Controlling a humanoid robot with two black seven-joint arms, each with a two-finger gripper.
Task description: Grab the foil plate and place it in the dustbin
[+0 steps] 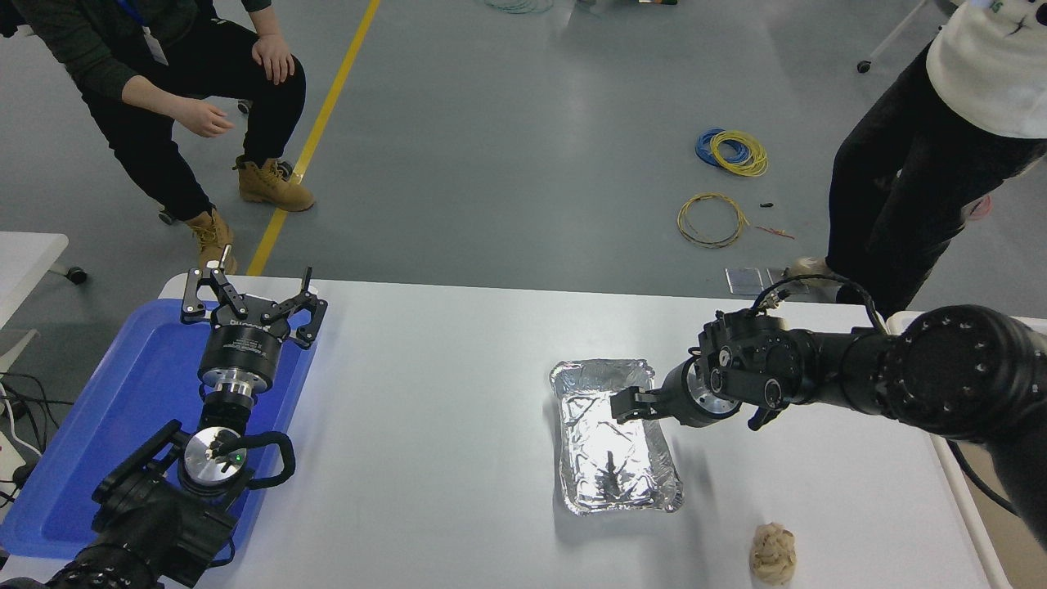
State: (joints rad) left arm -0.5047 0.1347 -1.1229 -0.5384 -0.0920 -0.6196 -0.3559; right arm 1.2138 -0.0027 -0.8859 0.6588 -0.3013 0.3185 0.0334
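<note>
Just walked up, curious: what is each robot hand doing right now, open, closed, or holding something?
Left gripper: open, empty, parked over the blue tray.
Right gripper: over the foil plate; whether open or closed cannot be told.

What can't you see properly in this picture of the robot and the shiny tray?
All in the head view:
- The big off-white dustbin: mostly hidden behind the black right arm and cut off by the right edge.
- The right gripper over the silver foil plate: whether it touches the foil is unclear from this angle.
- Both people: cut off by the top edge.
</note>
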